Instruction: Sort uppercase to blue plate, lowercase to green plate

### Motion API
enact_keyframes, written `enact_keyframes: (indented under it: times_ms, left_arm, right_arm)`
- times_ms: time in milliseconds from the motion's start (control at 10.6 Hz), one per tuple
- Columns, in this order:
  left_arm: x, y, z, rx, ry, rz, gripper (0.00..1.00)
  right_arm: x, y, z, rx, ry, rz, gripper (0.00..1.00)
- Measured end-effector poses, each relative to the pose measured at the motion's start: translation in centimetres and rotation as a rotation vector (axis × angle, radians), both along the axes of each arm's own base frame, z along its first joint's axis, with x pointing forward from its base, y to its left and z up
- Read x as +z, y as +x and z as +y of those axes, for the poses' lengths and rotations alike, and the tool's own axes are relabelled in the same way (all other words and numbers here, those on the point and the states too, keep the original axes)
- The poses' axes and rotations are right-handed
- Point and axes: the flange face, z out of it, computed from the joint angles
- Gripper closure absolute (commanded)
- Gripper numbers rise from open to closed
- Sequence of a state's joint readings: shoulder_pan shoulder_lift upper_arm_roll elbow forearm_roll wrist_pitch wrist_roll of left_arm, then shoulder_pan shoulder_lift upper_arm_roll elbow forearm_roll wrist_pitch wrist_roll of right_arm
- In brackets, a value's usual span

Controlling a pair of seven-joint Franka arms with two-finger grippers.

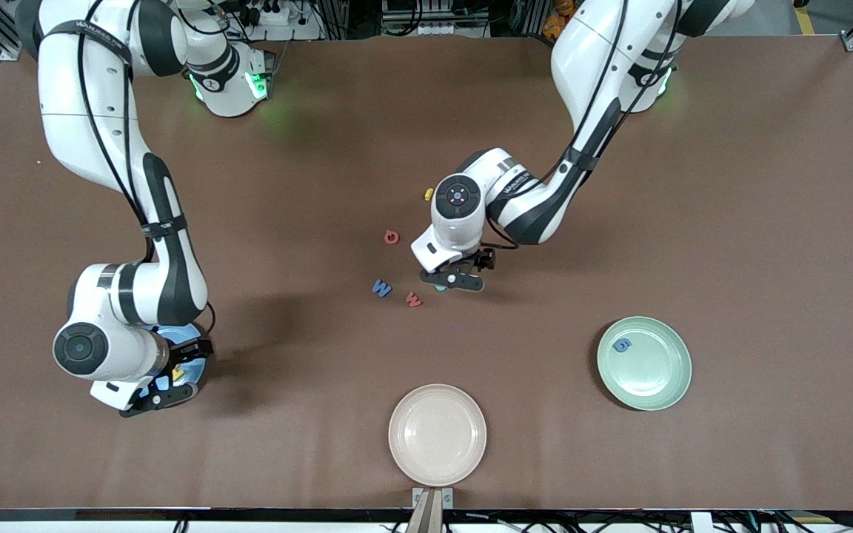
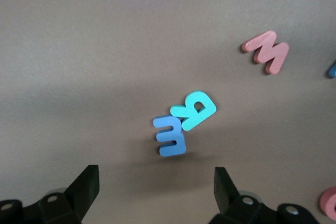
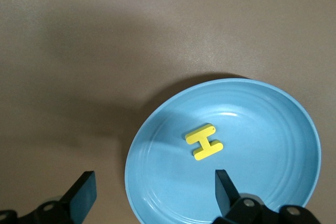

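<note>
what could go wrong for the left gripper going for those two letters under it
1. The teal R and the small blue m touch, so the open left gripper hovering above them could pinch both and carry an uppercase and a lowercase to one plate.
2. Closing on one might flick the other toward the red w beside them.
3. The open right gripper waits over the blue plate; no clash seems likely.

Glossy blue plate, matt foam H, matt brown table
</note>
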State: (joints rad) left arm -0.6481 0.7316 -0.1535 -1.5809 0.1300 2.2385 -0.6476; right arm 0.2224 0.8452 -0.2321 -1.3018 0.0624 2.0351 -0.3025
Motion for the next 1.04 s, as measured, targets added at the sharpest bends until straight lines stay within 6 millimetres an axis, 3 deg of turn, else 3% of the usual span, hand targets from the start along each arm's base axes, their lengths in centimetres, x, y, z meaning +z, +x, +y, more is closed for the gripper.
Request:
enact_keyframes:
  times_ms: [284,1040]
  left_arm:
    - [-1.2,0.2,0.2,0.034,0.012,0.006,0.18]
    - [-2.9,0.0,-0.2,0.075,0.017,0.024,0.21]
  right_arm:
    - [-0.1,0.0,0.0,0.000,0.000,0.001,0.00]
    - [-0.1,0.0,0.0,-0.001,0.000,0.002,0.00]
